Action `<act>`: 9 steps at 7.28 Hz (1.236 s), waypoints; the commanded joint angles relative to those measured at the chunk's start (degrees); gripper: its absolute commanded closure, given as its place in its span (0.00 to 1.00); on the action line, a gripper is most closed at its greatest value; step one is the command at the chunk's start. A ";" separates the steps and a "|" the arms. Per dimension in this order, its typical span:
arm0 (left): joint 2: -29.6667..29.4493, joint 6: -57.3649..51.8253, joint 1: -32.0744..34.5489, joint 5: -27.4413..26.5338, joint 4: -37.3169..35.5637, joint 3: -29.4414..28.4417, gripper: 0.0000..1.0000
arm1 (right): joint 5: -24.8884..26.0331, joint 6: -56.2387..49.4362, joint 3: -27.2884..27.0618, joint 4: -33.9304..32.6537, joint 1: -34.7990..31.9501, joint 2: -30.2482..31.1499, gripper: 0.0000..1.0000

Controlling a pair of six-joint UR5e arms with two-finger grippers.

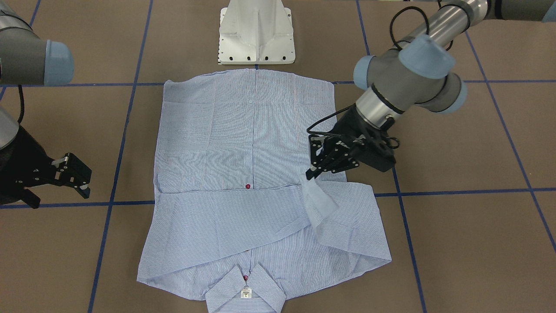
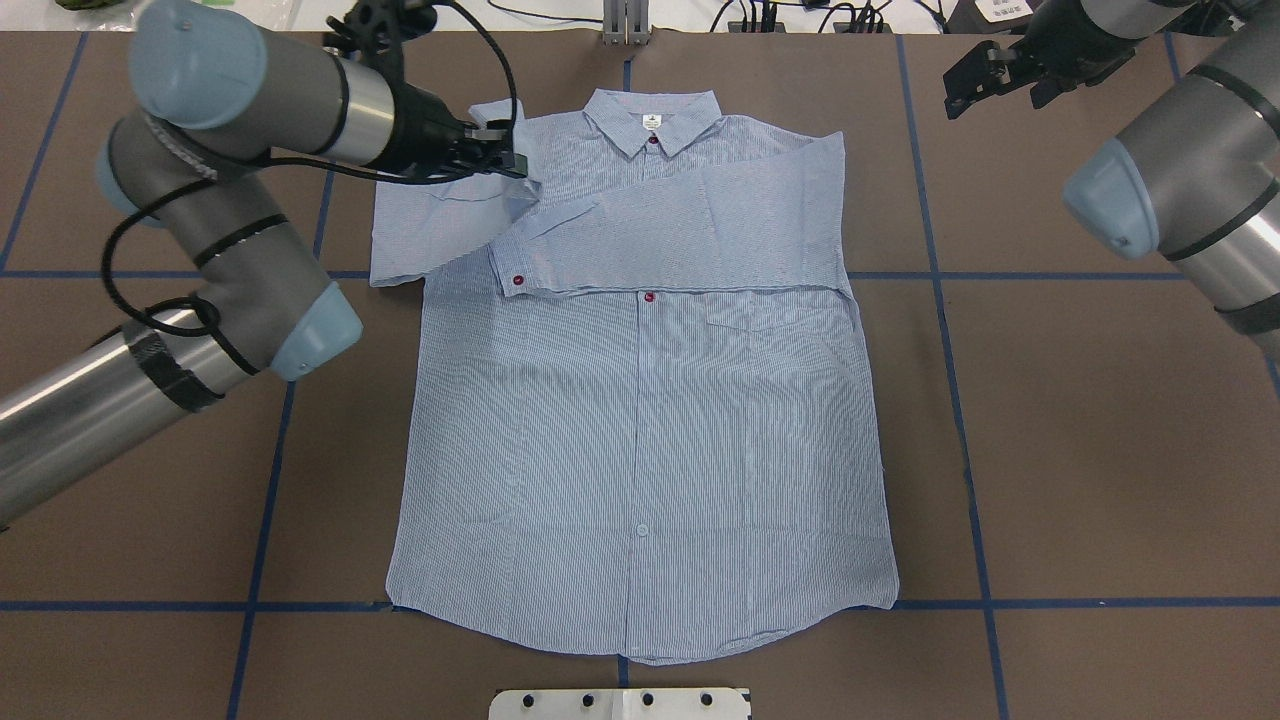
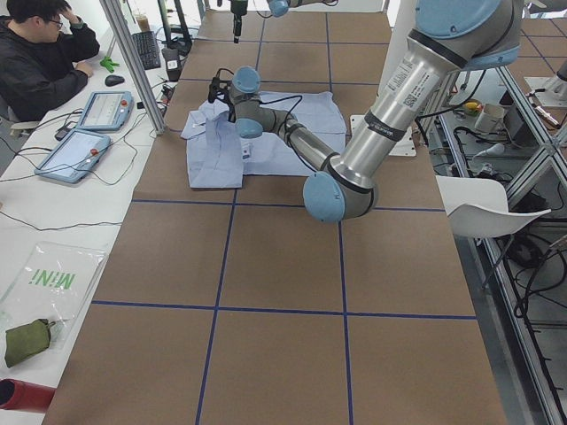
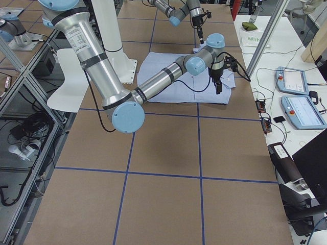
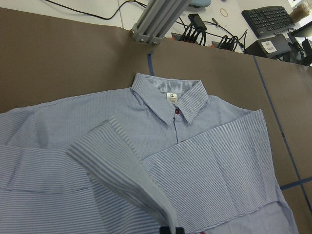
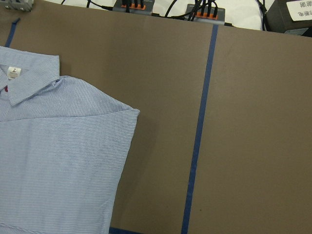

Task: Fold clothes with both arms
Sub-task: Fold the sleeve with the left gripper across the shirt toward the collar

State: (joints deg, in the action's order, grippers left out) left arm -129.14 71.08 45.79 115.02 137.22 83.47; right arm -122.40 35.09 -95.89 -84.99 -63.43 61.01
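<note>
Lying front-up across the middle of the brown tabletop (image 2: 1100,450): one light blue-and-white striped button-up shirt (image 2: 640,440). Points its collar (image 2: 690,115) toward the top of the overhead frame and its rounded hem (image 2: 640,655) toward the bottom, just short of the white pedestal base (image 2: 620,703). Shows a white label (image 2: 651,121) inside the collar, a red button (image 2: 652,141) just below it, and a chest pocket (image 2: 765,325) right of the placket in that view. Carries one flat sleeve (image 2: 700,235) folded across the chest from the right side of the overhead frame, ending left of the placket at a red cuff button (image 2: 518,281). Has the other sleeve (image 2: 430,225) doubled inward at the upper left, with its raised cuff (image 1: 319,198) lifted off the cloth.

Pinching the top edge of that raised cuff: the left tool (image 1: 309,175), fingers together with fabric clamped between them. Appears in the left wrist view as a striped band running down to the black fingertips (image 5: 170,229) at the bottom edge.

Hanging over bare tabletop at the left edge of the front-facing frame, well apart from the shirt: the right tool (image 1: 80,177), fingers spread.

Crossing the tabletop in a grid: blue tape lines (image 2: 951,380). Sitting at the upper left of the exterior left view, beside a white desk with two tablets (image 3: 104,108): a person (image 3: 35,66) in a dark jacket.
</note>
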 commanded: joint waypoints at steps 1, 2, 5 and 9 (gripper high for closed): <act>-8.72 4.84 -4.12 -3.05 -0.03 -6.18 1.00 | -0.03 0.06 -0.52 0.00 0.06 0.25 0.00; -12.07 5.81 -4.82 -3.14 -0.03 -9.43 1.00 | -0.03 0.06 -0.52 0.00 0.15 0.25 0.00; -14.29 6.17 -8.59 -8.47 -0.03 -12.01 1.00 | 0.06 0.41 -0.44 0.00 0.76 0.25 0.00; -13.78 7.95 -10.72 -8.86 -0.98 -10.62 0.00 | 0.32 1.73 -0.52 0.00 1.90 0.25 0.00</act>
State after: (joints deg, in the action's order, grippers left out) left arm -143.13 79.59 35.20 105.91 137.01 71.94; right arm -122.12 36.19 -96.38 -84.99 -62.03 61.27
